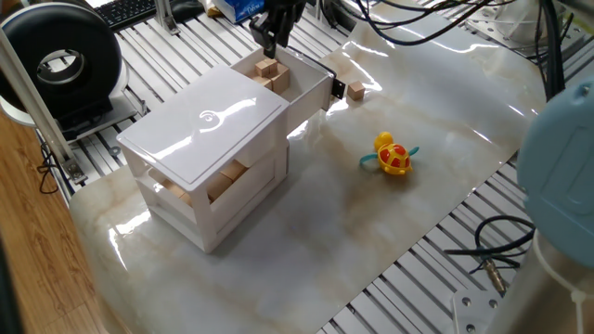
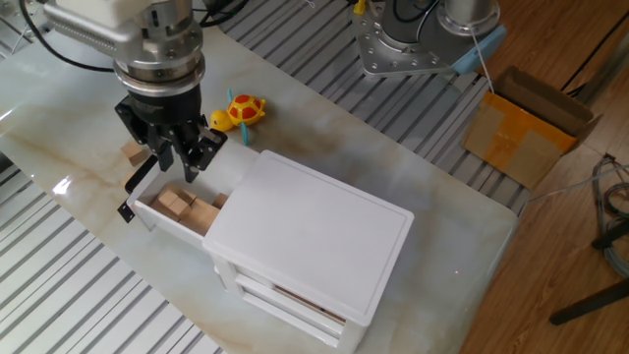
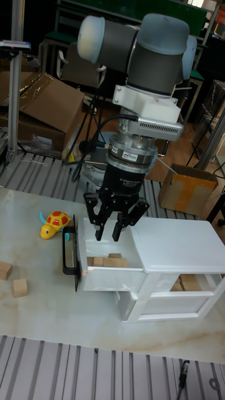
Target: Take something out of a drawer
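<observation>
The drawer [image 2: 165,202] is the top tier of a white two-tier box [image 2: 314,246] standing on the marble-patterned desk [image 1: 371,232]. It is pulled out from the box, its front panel with the black bar handle facing away from the box. Several small wooden blocks [image 2: 177,204] lie inside the open drawer, visible in all three views. More blocks show through the gaps of the lower tier in one fixed view and the tall fixed view.

The tool [image 3: 109,236] hangs over the open drawer, pointing straight down, its fingertips above the blocks and not touching them. Its two fingers [image 2: 160,157] stand apart with a narrow gap between them, and nothing is held in that gap.

A yellow and red toy turtle [image 1: 393,155] sits on the desk well apart from the box, on the side the drawer opens toward. Two loose wooden blocks [image 3: 12,279] lie on the desk near the drawer front; in one fixed view only one of them [image 1: 356,90] shows, just beside the handle. A cardboard carton [image 2: 526,123] stands on the floor beyond the desk.
</observation>
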Robot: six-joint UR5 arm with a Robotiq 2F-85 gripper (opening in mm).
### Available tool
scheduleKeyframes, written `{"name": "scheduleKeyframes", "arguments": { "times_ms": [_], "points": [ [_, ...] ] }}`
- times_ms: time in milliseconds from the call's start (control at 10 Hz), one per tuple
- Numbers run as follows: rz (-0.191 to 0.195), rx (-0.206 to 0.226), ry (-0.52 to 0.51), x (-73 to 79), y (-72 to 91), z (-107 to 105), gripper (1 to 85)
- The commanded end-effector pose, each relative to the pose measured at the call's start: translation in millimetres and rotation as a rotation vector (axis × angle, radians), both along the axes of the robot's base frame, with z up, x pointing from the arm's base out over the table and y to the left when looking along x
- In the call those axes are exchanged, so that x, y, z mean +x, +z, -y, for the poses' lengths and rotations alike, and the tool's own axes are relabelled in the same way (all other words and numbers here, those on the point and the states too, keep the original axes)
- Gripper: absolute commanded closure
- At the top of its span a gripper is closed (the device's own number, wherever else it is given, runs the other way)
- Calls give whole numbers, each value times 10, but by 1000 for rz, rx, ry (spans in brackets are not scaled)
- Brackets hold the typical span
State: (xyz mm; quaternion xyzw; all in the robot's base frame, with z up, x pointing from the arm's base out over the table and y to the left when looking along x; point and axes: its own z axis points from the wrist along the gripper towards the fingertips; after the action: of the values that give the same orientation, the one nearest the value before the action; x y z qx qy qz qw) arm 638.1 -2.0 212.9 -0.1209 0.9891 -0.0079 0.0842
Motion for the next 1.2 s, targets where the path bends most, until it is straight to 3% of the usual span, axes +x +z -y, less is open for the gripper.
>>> {"name": "scheduleKeyframes", "arguments": {
  "times_ms": [0, 400, 1100],
  "points": [
    [-14, 7, 19, 162, -59, 91, 467],
    [-20, 39, -21, 293, -146, -42, 447],
    [-22, 79, -74, 317, -304, -201, 353]
  ]
}}
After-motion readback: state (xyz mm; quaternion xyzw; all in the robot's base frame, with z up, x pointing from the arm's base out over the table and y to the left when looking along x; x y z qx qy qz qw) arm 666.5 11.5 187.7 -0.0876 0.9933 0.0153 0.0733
